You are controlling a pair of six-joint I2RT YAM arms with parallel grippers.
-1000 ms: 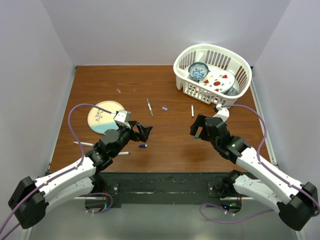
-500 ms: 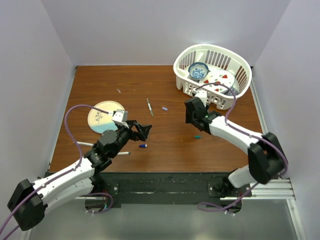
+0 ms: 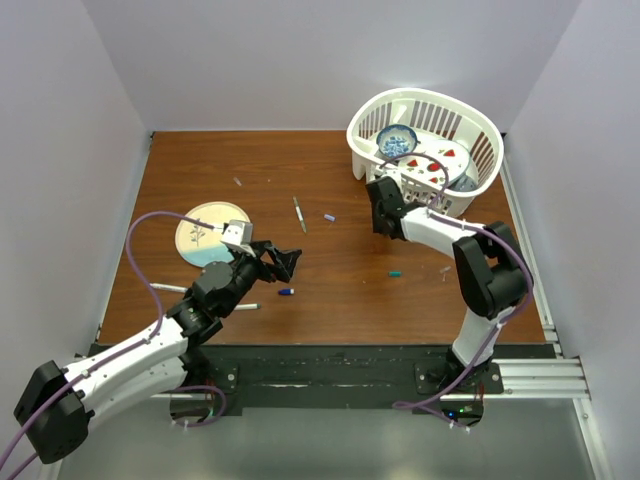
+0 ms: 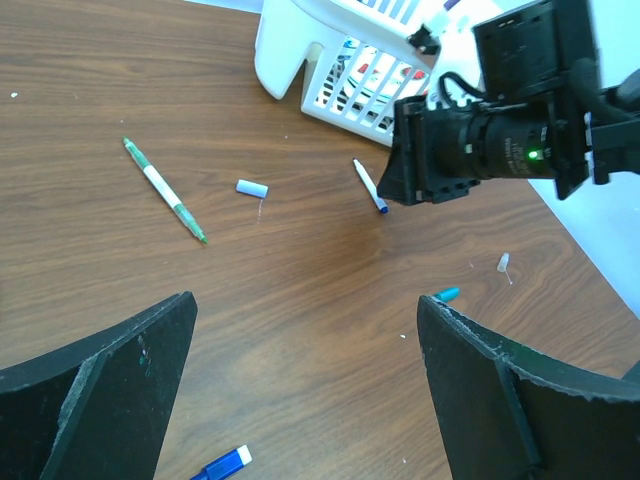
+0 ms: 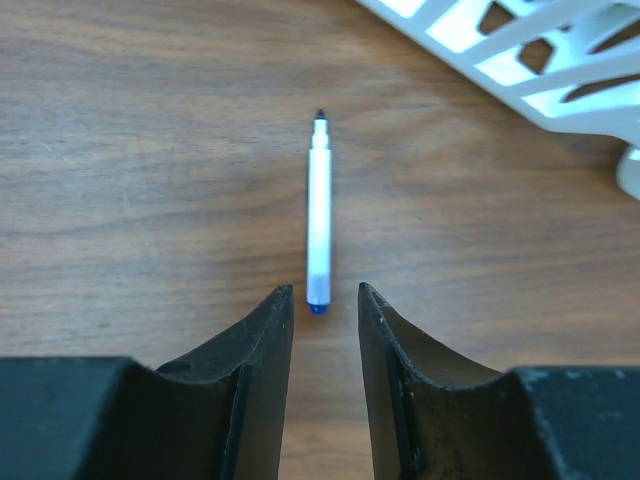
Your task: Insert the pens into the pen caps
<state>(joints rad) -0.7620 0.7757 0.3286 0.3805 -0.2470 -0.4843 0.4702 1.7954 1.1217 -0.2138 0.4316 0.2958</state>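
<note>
The right fingers point(image 5: 272, 320) stand narrow astride the white pen's point(image 5: 319, 215) blue end on the desk point(image 5: 150, 150), seemingly not touching it. Reach further along the barrel before clamping. The left fingers point(image 4: 160, 335) gape wide, empty.

A pen point(image 5: 319, 215) lies on the table point(image 3: 330, 160) just in front of the basket point(image 3: 352, 128) — plate point(image 3: 200, 236) well left.

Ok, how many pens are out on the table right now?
4: green pen near centre; white pen at the right hand's fingertips; one pen far left; another pen beside the left arm. Arms may hide more.
</note>
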